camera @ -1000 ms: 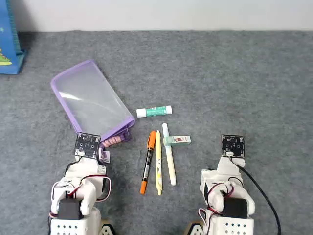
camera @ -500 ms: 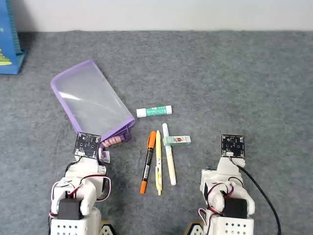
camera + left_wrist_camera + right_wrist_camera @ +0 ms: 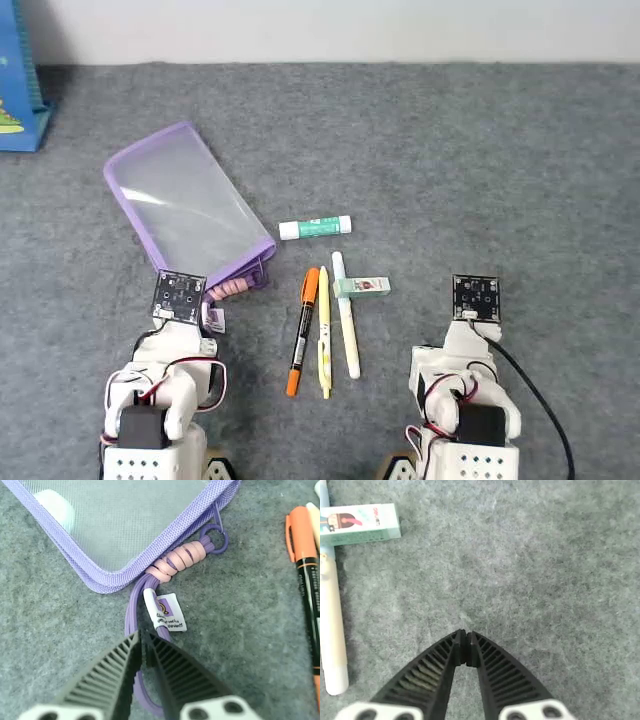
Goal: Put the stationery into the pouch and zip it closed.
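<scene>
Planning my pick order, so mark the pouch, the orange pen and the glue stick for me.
pouch (image 3: 185,205), high view, on its clear front panel.
orange pen (image 3: 301,333), high view, on the black barrel.
glue stick (image 3: 315,227), high view, on the green label at mid-body.

Clear pouch (image 3: 185,205) with purple trim, flat and aslant, pink cord at its near corner. Alongside, orange marker (image 3: 302,328), yellow pen (image 3: 324,330) and white pen (image 3: 346,315) laid parallel. Boxed eraser (image 3: 362,286) against the white pen, green-and-white glue stick (image 3: 315,228) just beyond.
</scene>
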Motion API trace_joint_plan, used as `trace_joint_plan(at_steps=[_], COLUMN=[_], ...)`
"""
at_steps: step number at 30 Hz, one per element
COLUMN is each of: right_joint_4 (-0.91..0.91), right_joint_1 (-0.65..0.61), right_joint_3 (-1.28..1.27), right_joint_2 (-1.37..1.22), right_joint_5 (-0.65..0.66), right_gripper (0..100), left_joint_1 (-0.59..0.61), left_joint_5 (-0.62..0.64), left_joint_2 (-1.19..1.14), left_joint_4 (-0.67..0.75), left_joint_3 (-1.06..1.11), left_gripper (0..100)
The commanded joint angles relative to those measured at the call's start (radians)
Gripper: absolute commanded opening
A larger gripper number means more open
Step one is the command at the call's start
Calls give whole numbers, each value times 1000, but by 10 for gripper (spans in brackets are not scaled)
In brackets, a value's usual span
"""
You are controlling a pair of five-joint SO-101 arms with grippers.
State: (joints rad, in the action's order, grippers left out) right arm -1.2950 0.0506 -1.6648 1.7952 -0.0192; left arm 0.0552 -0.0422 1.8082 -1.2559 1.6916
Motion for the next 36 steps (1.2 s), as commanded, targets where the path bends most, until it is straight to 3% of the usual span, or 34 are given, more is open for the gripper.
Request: trace_joint_plan(at_steps=[1, 29, 36], right_joint_4=[-2, -1, -8], right_joint_1=[2, -30, -36], right_joint_3=[-18, -11, 124], right_joint_2=[-1, -1, 1], right_joint_5=[-5, -3, -2], right_gripper=[9, 9, 11], left_joint_1=[5, 5, 5], left_joint_5=[-6, -6, -6], left_joint_2=[9, 9, 9], left_joint_4=[-3, -3, -3], left_joint_3=[-10, -10, -10], left_gripper=[15, 15, 15])
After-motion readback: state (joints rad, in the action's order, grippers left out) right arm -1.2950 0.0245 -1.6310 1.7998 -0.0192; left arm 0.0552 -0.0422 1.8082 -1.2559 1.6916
